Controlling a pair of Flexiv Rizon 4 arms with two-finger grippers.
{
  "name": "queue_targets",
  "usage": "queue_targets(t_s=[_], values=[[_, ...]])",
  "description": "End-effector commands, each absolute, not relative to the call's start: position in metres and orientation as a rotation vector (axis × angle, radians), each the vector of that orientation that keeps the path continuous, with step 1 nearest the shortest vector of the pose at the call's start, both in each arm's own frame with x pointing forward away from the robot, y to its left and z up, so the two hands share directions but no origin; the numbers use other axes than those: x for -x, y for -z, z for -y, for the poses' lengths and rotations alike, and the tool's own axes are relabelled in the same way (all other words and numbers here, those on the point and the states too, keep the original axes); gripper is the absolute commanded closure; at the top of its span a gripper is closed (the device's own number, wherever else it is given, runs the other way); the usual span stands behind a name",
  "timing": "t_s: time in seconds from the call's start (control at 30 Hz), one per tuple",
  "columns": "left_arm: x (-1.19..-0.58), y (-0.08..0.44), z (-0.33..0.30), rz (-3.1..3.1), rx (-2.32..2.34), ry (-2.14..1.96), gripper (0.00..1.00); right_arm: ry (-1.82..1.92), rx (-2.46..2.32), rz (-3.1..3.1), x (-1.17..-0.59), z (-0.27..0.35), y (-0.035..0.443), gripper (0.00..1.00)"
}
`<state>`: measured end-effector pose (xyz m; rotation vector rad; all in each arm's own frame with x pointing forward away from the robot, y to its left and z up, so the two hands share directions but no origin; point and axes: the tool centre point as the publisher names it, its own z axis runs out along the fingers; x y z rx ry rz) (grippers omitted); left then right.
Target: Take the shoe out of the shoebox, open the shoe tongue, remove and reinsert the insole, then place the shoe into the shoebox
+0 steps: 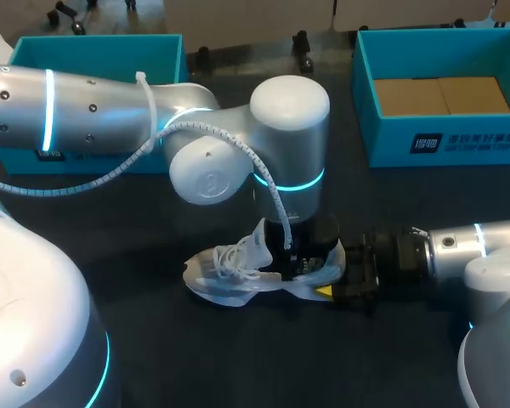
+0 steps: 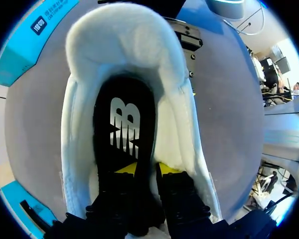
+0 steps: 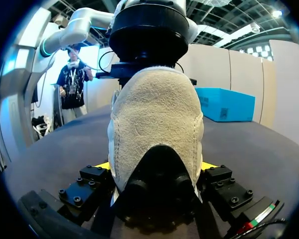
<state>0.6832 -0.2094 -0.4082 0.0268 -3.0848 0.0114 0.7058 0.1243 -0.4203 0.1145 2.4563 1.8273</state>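
White shoe point(image 1: 238, 268), one, heel clamped in right claw point(image 3: 154, 167); left claw point(image 2: 147, 168) pinches its insole point(image 2: 122, 124); two shoeboxes point(image 1: 93, 53) point(image 1: 391, 140).

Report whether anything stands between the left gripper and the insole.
Nothing visible does. The left gripper is down inside the shoe, right at the black insole, with the opening clear around it. The right gripper clamps the heel from behind, outside the opening.
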Motion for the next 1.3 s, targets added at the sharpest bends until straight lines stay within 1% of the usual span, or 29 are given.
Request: queue_targets(t_s=[0.03, 0.13, 0.33, 0.53, 0.8, 0.87, 0.93, 0.97, 1.0, 1.03, 1.3], values=[[-0.682, 0.425, 0.217, 3.131, -0.051, -0.007, 0.73, -1.823, -0.117, -2.461, -0.706, -0.126, 0.417, 1.00], [-0.687, 0.431, 0.220, 3.156, -0.075, -0.013, 0.77, -1.823, -0.117, -2.461, -0.706, -0.126, 0.417, 1.00], [-0.703, 0.436, 0.223, 3.210, -0.105, -0.020, 0.71, -1.823, -0.117, -2.461, -0.706, -0.126, 0.417, 1.00], [-0.715, 0.441, 0.224, 3.238, -0.138, -0.013, 0.76, -1.823, -0.117, -2.461, -0.706, -0.126, 0.417, 1.00], [-0.719, 0.443, 0.223, 3.291, -0.152, -0.003, 0.75, -1.823, -0.117, -2.461, -0.706, -0.126, 0.417, 1.00], [-0.720, 0.445, 0.224, 3.305, -0.158, -0.003, 0.78, -1.823, -0.117, -2.461, -0.706, -0.126, 0.417, 1.00], [-0.722, 0.446, 0.225, 3.321, -0.177, -0.010, 0.86, -1.823, -0.117, -2.461, -0.706, -0.126, 0.417, 1.00], [-0.723, 0.445, 0.225, 3.323, -0.179, -0.010, 0.94, -1.823, -0.117, -2.461, -0.706, -0.126, 0.417, 1.00], [-0.724, 0.445, 0.225, 3.331, -0.186, -0.007, 0.98, -1.823, -0.117, -2.461, -0.706, -0.126, 0.417, 1.00], [-0.726, 0.444, 0.225, 3.346, -0.197, -0.008, 1.00, -1.823, -0.117, -2.461, -0.706, -0.126, 0.417, 1.00], [-0.736, 0.434, 0.223, 3.334, -0.234, -0.019, 1.00, -1.823, -0.117, -2.461, -0.706, -0.126, 0.417, 1.00]])
